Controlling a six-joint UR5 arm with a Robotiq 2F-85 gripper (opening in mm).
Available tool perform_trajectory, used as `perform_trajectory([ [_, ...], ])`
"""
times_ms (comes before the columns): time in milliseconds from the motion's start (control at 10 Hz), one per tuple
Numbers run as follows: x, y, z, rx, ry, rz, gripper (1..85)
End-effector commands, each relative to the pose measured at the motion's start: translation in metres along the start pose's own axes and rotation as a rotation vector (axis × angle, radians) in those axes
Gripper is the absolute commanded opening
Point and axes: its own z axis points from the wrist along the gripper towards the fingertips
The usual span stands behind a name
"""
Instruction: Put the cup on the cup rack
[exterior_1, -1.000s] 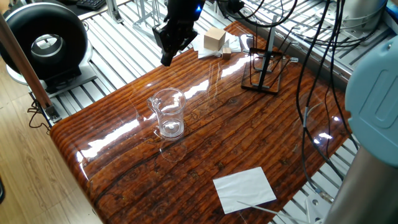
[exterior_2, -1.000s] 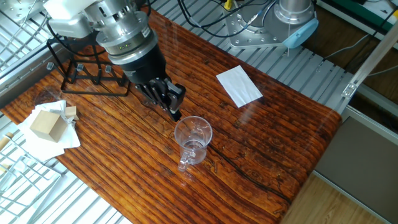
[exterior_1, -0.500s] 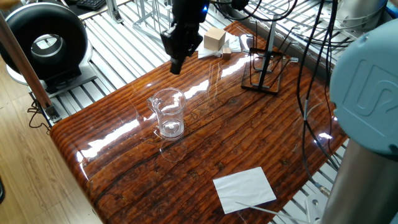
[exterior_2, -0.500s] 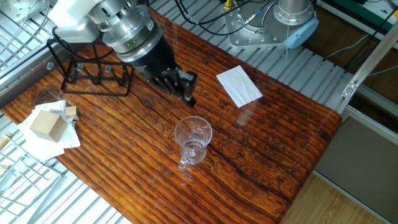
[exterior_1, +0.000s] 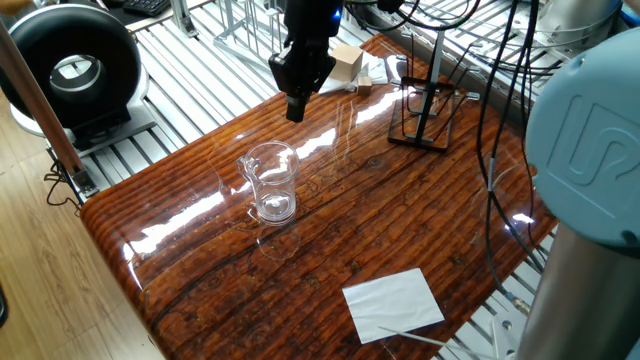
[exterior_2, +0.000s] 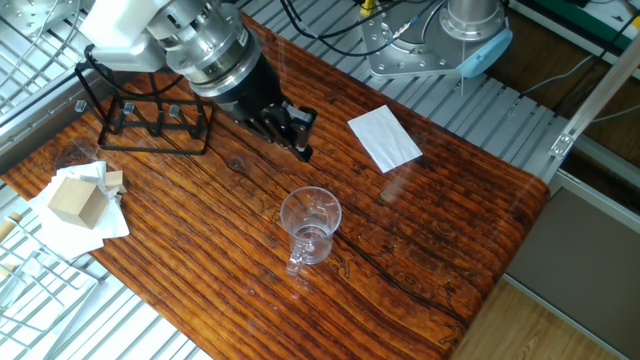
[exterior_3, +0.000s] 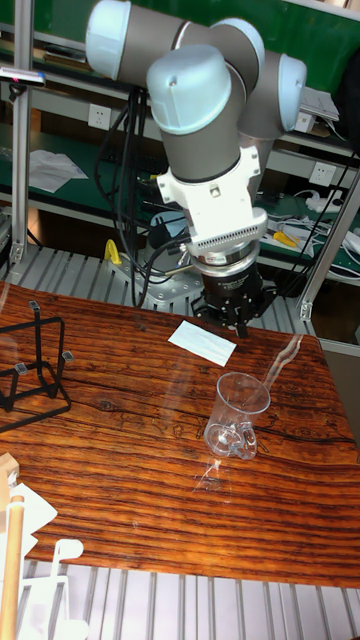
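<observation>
— Scanning from the biggest: what's on the table (exterior_2: 440, 190)?
— Cup rack (exterior_2: 150, 125) at ten o'clock, paper sheet (exterior_2: 385, 138) at two, wooden block (exterior_2: 75, 198) at nine, cup (exterior_2: 311, 226) upright mid-table.
— Gripper (exterior_2: 297, 135)?
— Above the cup at twelve, empty, fingers nearly together; anything obstructing, I cannot tell.

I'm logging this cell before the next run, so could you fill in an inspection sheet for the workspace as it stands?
Surface: glossy striped wooden table, glare patches, no spills seen.
Job's things: clear cup upright near mid-table, empty, untouched; black wire cup rack at the far end, nothing on it.
Clutter: white paper sheet near one edge; wooden block on white papers at the corner near the rack.
Grippers: tool above the table, apart from the cup, holding nothing; fingers look close together, state unclear.
Cables: black cables hang beside the rack.
Surroundings: slatted metal frame around the table; black round device beyond one side.
</observation>
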Motion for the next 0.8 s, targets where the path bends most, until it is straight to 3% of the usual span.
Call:
perform_trajectory([
  [0,-0.006,0.001,-0.001,0.011,-0.006,0.013,1.0],
  [300,-0.028,0.004,0.009,0.003,-0.031,0.021,1.0],
  [700,-0.041,0.002,0.020,0.003,-0.045,0.016,1.0],
])
